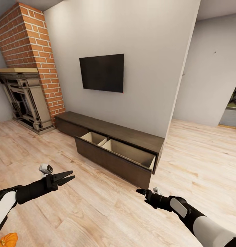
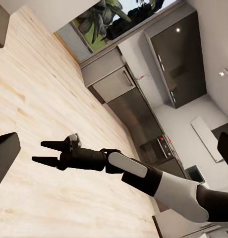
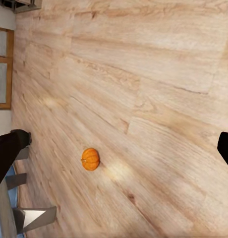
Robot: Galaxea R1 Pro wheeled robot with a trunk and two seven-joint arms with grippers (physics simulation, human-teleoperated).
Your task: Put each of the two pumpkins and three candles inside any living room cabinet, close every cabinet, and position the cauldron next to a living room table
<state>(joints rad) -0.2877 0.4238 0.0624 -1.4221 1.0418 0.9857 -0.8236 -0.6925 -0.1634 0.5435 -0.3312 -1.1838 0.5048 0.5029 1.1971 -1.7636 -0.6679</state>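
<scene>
Head view: the cabinet (image 1: 111,144) runs along the wall right of the fireplace (image 1: 25,99), one drawer (image 1: 116,156) pulled out, its pale compartments bare. Well in front of the cabinet, both arms hang empty over the floor (image 1: 97,212); left gripper (image 1: 68,177) and right gripper (image 2: 47,152) are spread, grasping nothing. A pumpkin (image 3: 90,159) lies on the floor, far short of the cabinet. It looks light, stiff and ribbed; pinching across its belly seems surest.
</scene>
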